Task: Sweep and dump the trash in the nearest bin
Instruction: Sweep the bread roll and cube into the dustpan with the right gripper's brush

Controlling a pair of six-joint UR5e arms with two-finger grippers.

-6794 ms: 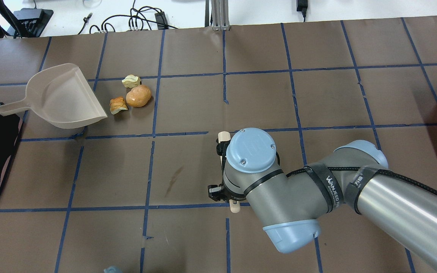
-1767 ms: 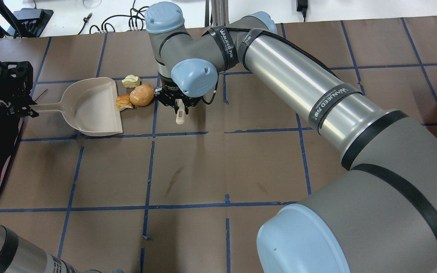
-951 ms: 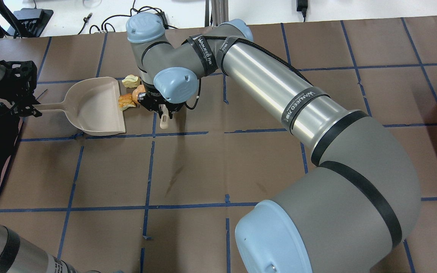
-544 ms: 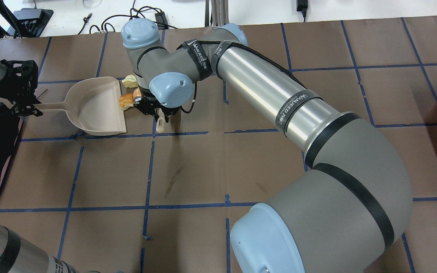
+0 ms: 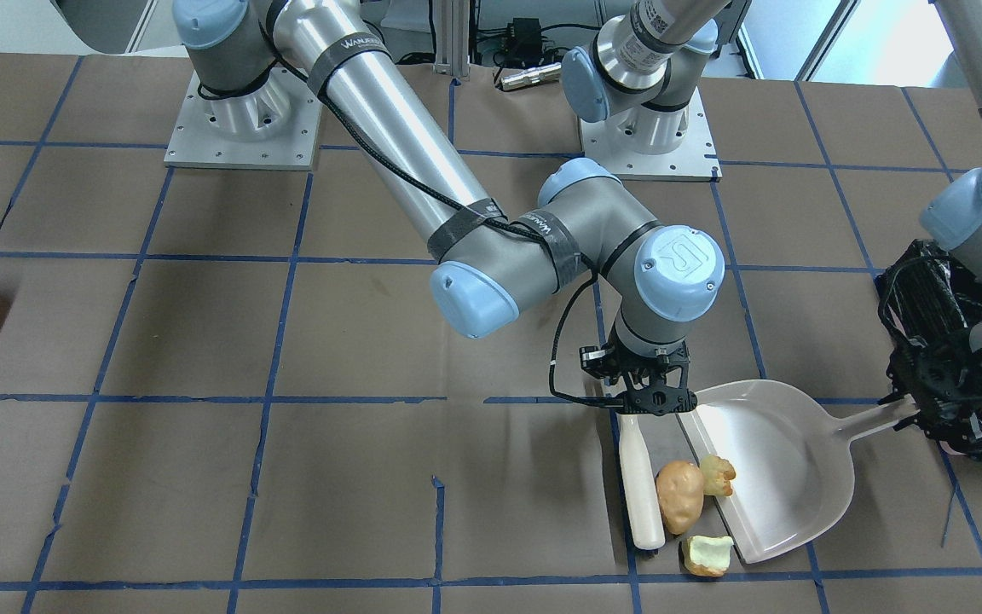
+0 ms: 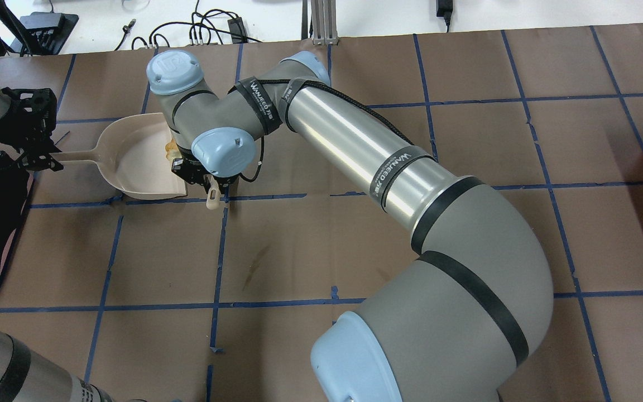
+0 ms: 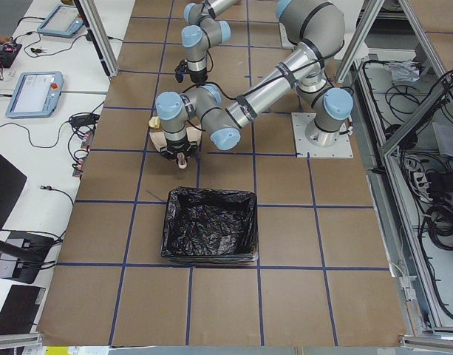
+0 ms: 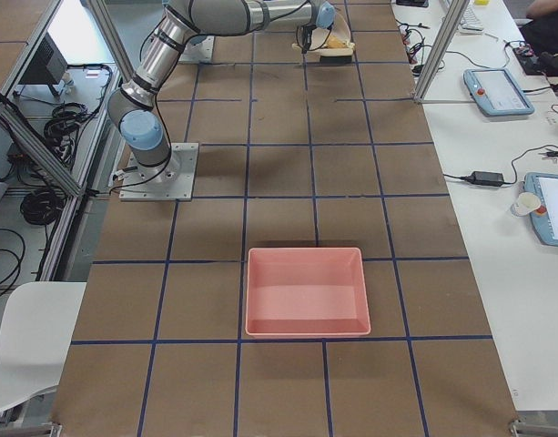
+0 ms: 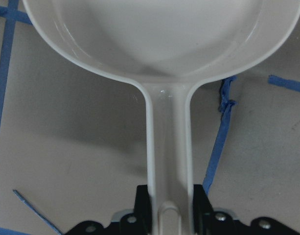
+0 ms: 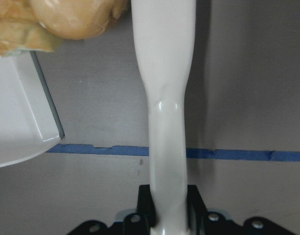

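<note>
Item 1. Right gripper (image 5: 646,399): reaches far across to the left half of the table (image 5: 201,341). Closed on the near end of a cream stick (image 5: 640,488). In the right wrist view the two black fingers (image 10: 195,198) clamp the stick's handle on both sides.

Item 2. Cream stick: lies low along the table, just outside the dustpan's open mouth and roughly parallel to its lip. Its side rests against the tan lump.

Item 3. Left gripper (image 9: 168,208): closed on the tip of the dustpan handle, one finger on each side. In the overhead view it sits at the far left (image 6: 48,161), beside the black bag.

Item 4. Dustpan (image 5: 776,477): white plastic, flat on the table, mouth towards the stick, handle pointing at the left arm. I see nothing in its hollow past the lip.

Item 5. Tan potato-shaped lump (image 5: 679,496): on the table between stick and dustpan lip, touching the stick.

Item 6. Orange-brown crusty chunk (image 5: 718,476): wedged between the lump and the pan, sitting on the lip itself.

Item 7. Pale yellow-green bitten piece (image 5: 707,555): on the table, just off the far corner of the dustpan mouth. It is apart from the other two scraps, and the stick's tip ends beside it.

Item 8. Bin (image 7: 209,231): rectangular, lined with a crinkled black bag, standing at the robot's left end of the table, just beyond the dustpan handle. No scraps are visible inside it.

Item 9. Pink tray (image 8: 306,252): at the opposite end of the table, well apart from everything above.
</note>
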